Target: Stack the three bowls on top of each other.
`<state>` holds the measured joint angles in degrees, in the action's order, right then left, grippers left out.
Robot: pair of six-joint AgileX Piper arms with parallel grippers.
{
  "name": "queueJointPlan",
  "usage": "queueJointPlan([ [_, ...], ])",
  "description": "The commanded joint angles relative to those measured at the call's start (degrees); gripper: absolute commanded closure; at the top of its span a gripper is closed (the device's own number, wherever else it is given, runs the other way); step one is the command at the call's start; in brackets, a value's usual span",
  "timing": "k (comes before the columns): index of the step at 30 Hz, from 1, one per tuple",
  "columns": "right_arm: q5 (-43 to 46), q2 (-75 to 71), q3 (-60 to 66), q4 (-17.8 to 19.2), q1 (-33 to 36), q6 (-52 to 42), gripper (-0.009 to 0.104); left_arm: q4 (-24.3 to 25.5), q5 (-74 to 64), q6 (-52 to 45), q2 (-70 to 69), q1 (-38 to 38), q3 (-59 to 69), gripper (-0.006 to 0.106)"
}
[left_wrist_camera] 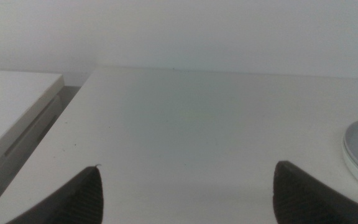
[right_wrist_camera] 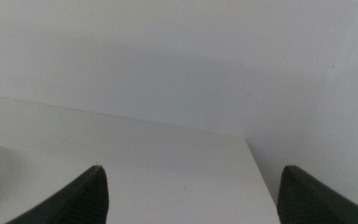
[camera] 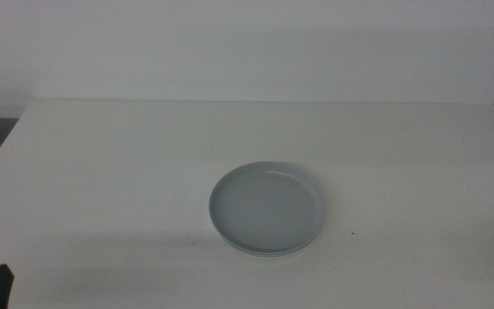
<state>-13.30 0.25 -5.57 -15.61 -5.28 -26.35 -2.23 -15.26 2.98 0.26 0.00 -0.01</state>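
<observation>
Three bowls (camera: 267, 209) nested in one stack, mid-desk (camera: 101, 172), pale grey-blue on top (lower rims barely peek out). Left pincer (left_wrist_camera: 185, 193) released, jaws wide apart, held well above bare desk well left of the stack. Right pincer (right_wrist_camera: 191, 193) likewise released, near the desk's right edge.

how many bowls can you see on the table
1 stack, apparently 3 bowls: the pale grey-blue bowl sits on top at the table's centre, and thin rims of others show beneath it. Those lower bowls are mostly hidden.
</observation>
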Motion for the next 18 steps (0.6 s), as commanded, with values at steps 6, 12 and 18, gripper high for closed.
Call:
queueJointPlan([
  [6, 4.95, -0.25, 5.57, 2.11, 0.05, 8.24, 0.002, -0.07, 0.53, 0.26, -0.26, 0.00, 0.01, 0.007],
  [12, 3.46, -0.25, 5.57, 12.73, 2.99, 19.86, 0.002, -0.07, 0.63, 0.26, -0.26, 0.00, 0.01, 0.007],
  [18, 4.63, -0.25, 5.57, 12.48, 3.54, 23.05, 0.002, -0.07, 0.63, 0.26, -0.26, 0.00, 0.01, 0.007],
])
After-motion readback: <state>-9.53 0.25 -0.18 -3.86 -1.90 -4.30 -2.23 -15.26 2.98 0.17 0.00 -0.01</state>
